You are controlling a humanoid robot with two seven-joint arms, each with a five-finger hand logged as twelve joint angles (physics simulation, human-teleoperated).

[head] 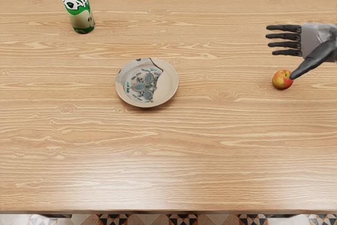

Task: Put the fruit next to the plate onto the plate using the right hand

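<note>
My right robot hand [308,43] is released. The four fingers [284,36] are stretched out straight and apart, the thumb [313,61] slants away from the palm, and nothing is held. The apple [282,79] sits on the surface [210,151] just below my fingers, right at the tip of my thumb. I cannot tell whether the thumb tip touches its skin or stops just short. The plate [147,82] lies well beyond my fingertips, in the direction they point, so the fruit is not yet on it and I judge the task barely begun.

The step in hand is the grasp. I think I should bring the palm over the apple, with the fingers coming down on its far side and the thumb on the near side. Then I would close around its widest part; a nudge from the thumb alone could send it rolling.

The apple is small, round and smooth, red shading into yellow, and looks ready to roll. The surface is flat, pale wood with long wavy grain. The plate is round and shallow, cream-coloured with a blue-green leaf pattern and a low rim, so I would lower the fruit onto its middle rather than drop it. A green-and-white can [78,9] stands upright far past the plate, out of my way.
</note>
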